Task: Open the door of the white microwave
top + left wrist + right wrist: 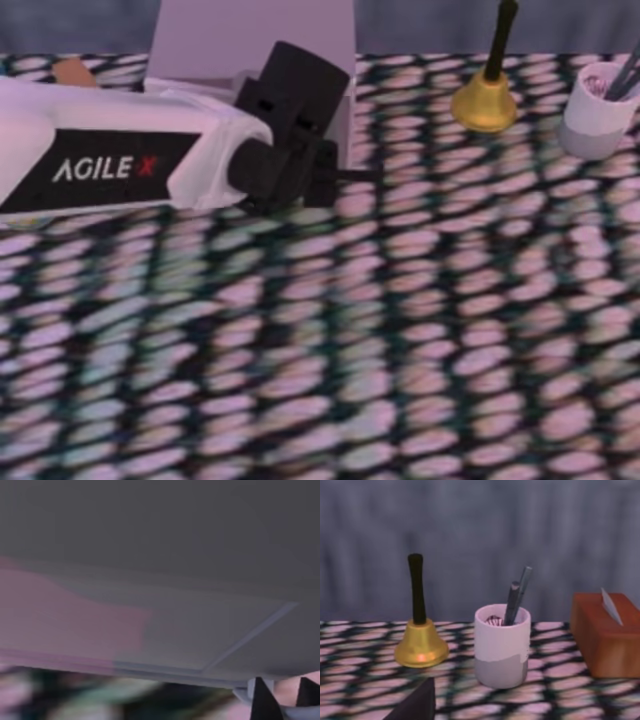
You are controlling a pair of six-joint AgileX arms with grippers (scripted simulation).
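The white microwave (pixel 250 35) stands at the back of the table, left of centre. My left arm reaches in from the left, and my left gripper (pixel 335 172) is low against the right part of the microwave's front. The arm hides most of the door in the top view. In the left wrist view the door's grey window (pixel 150 555) fills the picture at a glancing angle, with pink showing through it. There my left gripper (pixel 282 700) has its two dark fingertips (pixel 262 705) either side of a pale piece at the door's edge. My right gripper (pixel 420 707) shows only as a dark corner, away from the microwave.
A brass bell (pixel 485 100) with a black handle stands right of the microwave. A white cup (pixel 598 115) holding pens is at the far right. The right wrist view shows the bell (pixel 421 645), the cup (pixel 502 645) and a brown tissue box (pixel 605 635). The tablecloth is patterned.
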